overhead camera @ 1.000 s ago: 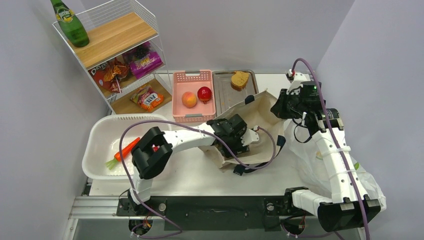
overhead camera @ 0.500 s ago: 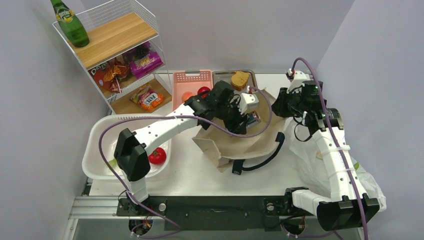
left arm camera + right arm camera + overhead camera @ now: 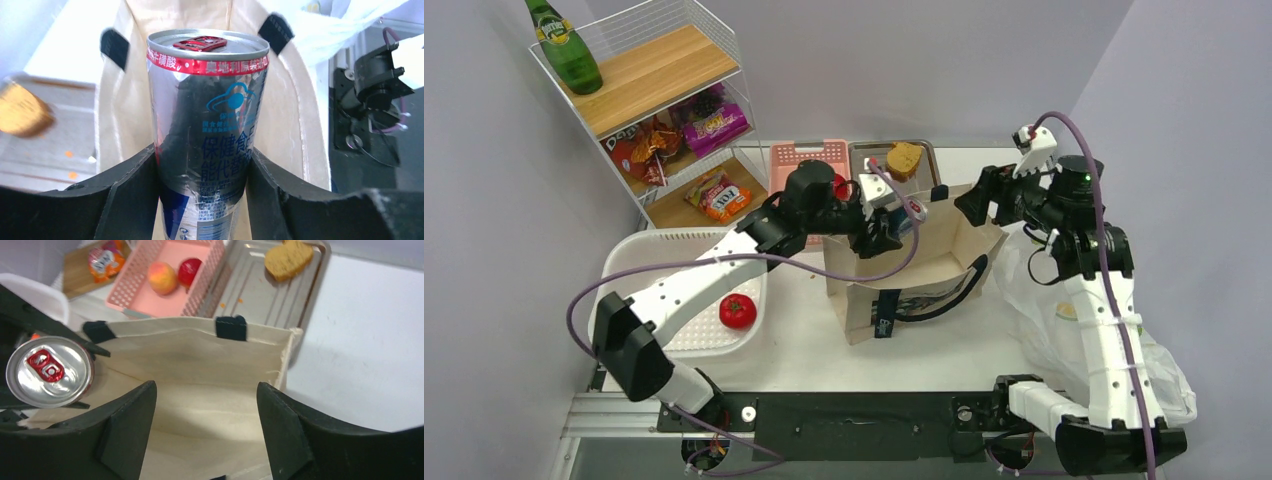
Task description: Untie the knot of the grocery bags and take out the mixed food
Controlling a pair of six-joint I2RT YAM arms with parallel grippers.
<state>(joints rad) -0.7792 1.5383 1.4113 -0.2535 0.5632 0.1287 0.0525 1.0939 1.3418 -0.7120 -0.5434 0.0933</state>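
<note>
The cream canvas tote stands upright mid-table with its mouth open and its navy handles hanging down. My left gripper is shut on a tall silver drink can and holds it above the tote's left rim. The left wrist view shows both fingers pressed against the can. My right gripper hangs open over the tote's right edge, nothing between its fingers. The thin plastic bag lies crumpled on the right. A tomato sits in the white tub. A peach and red fruit lie in the pink basket.
A wire shelf at back left carries a green bottle, a purple packet and crisp packets. A metal tray with bread stands behind the tote. Walls close in left and right.
My left arm has swung up and back, lifting the can out of the tote. My right gripper has opened and let go of the tote's edge; the tote now stands upright.
</note>
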